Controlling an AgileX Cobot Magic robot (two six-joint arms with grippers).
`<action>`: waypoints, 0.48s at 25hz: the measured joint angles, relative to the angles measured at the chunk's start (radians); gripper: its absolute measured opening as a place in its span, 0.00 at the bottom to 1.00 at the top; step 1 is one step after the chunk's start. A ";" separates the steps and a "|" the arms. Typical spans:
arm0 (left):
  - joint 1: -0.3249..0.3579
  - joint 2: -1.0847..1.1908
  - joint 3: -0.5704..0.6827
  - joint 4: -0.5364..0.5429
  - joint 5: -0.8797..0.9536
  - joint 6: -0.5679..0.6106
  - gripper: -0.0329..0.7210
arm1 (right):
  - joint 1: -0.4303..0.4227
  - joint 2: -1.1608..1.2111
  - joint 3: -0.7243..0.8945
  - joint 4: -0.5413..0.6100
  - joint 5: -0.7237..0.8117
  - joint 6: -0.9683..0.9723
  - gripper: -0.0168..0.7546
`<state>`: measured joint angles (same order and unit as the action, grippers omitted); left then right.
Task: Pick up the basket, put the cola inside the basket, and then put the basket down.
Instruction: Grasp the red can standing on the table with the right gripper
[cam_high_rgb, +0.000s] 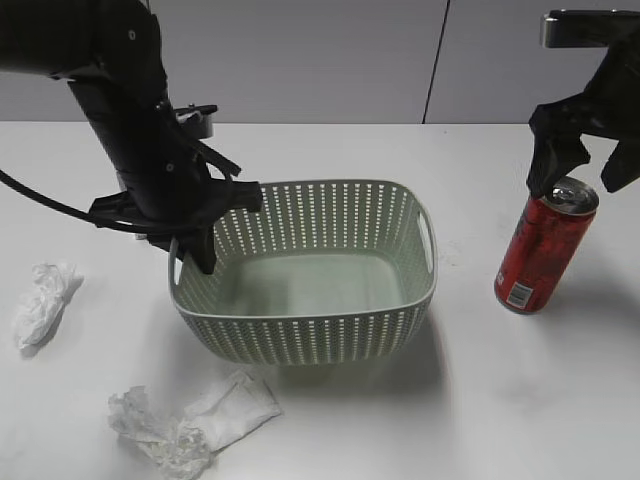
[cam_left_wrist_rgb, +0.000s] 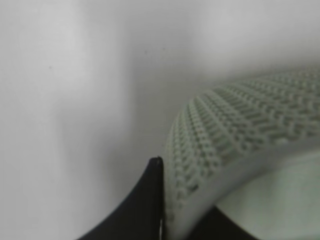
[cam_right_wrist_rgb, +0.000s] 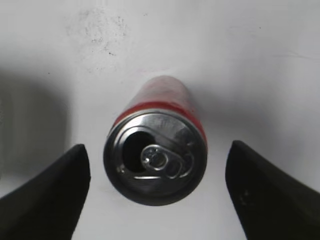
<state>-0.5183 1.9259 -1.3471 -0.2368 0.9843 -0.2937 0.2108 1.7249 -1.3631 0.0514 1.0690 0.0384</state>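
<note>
The pale green basket (cam_high_rgb: 310, 325) sits mid-table and is empty. My left gripper (cam_high_rgb: 205, 240) is shut on its left rim, one finger outside the wall and one inside. The left wrist view shows the woven wall (cam_left_wrist_rgb: 235, 130) pinched between the black fingers (cam_left_wrist_rgb: 165, 210). I cannot tell whether the basket is off the table. The red cola can (cam_high_rgb: 540, 255) stands upright to the basket's right. My right gripper (cam_high_rgb: 580, 170) is open just above its silver top. In the right wrist view the can (cam_right_wrist_rgb: 156, 160) lies centred between the spread fingers (cam_right_wrist_rgb: 157, 147), untouched.
A crumpled white tissue (cam_high_rgb: 45, 300) lies at the left edge. Another crumpled tissue (cam_high_rgb: 190, 420) lies in front of the basket at the lower left. The white table (cam_high_rgb: 480, 400) ends at a grey wall behind.
</note>
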 joint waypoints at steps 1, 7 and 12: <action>0.000 0.000 0.000 0.000 -0.001 0.000 0.04 | -0.005 0.003 0.000 0.000 -0.002 0.000 0.85; 0.000 0.000 0.000 0.000 -0.012 0.000 0.04 | -0.016 0.008 -0.001 0.030 -0.023 -0.006 0.85; 0.000 0.000 0.000 0.000 -0.012 0.000 0.04 | -0.016 0.055 -0.002 0.036 -0.032 -0.009 0.85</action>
<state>-0.5183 1.9259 -1.3471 -0.2368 0.9722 -0.2937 0.1947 1.7800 -1.3650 0.0876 1.0373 0.0298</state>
